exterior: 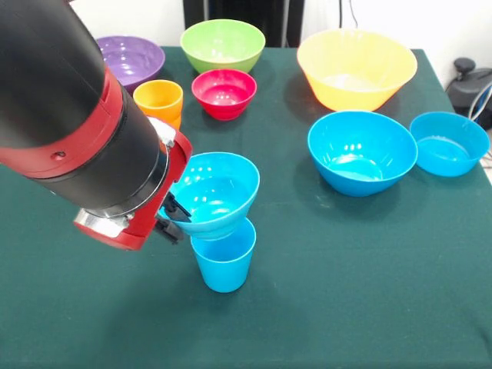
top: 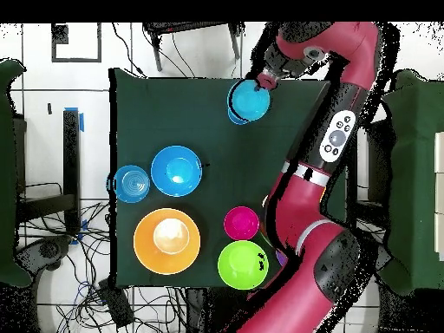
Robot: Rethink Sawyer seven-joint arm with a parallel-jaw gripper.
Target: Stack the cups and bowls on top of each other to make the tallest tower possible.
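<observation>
A blue cup stands upright near the table's front. A blue bowl is held tilted above its mouth; it also shows in the overhead view. My gripper is at the bowl's left rim, with a black finger clamped on it, and shows from above. An orange cup stands behind the arm. Other bowls stand apart: purple, green, red, yellow-orange, a large blue one and a small blue one. The yellow cup is hidden.
The thick red and black arm covers the table's left side in the front view. From above, the loose bowls cluster at the left and near the robot's base. Cables and black gear lie off the table's right edge.
</observation>
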